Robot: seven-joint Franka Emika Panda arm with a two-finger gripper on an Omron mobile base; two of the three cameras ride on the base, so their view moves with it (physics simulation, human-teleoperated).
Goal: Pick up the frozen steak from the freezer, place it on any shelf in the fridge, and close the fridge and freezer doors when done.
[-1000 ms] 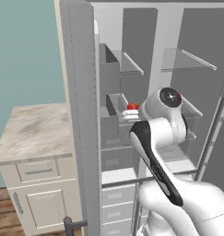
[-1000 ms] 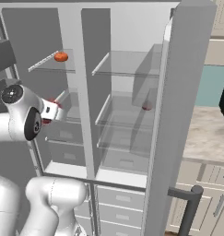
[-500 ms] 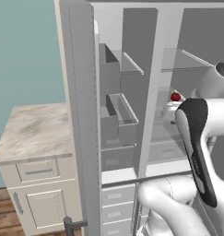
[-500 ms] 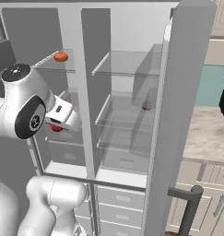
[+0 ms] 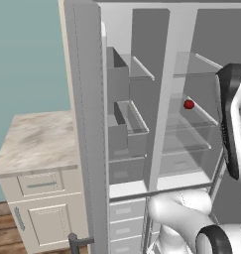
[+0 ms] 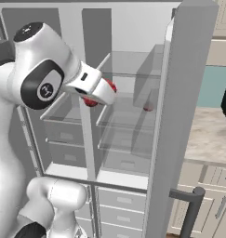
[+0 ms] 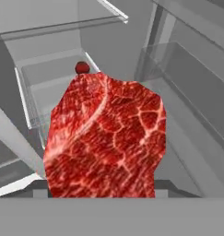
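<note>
The frozen steak (image 7: 106, 138), a flat bright red slab with white marbling, hangs in my gripper (image 6: 105, 93), which is shut on it. In the right base view red edges of the steak (image 6: 112, 86) poke out past the white hand, in front of the divider between the freezer (image 6: 63, 135) and the fridge (image 6: 128, 116). In the hand view a glass shelf (image 7: 62, 92) of the fridge lies beyond the steak. The freezer (image 5: 127, 129) shows grey bins, the fridge (image 5: 191, 139) clear shelves. Both doors stand open: the freezer door (image 5: 87, 124) and the fridge door (image 6: 179, 116).
A round red ball (image 5: 189, 104) rests on a middle fridge shelf, also seen as the ball (image 7: 82, 67) behind the steak. A marble-topped cabinet (image 5: 37, 139) stands left of the unit and a counter (image 6: 207, 135) right of it. Bar handles (image 6: 193, 209) jut from the doors.
My arm has swung right, from the freezer bins across to the front of the fridge shelves, carrying the steak. The doors and the red ball have stayed put.
</note>
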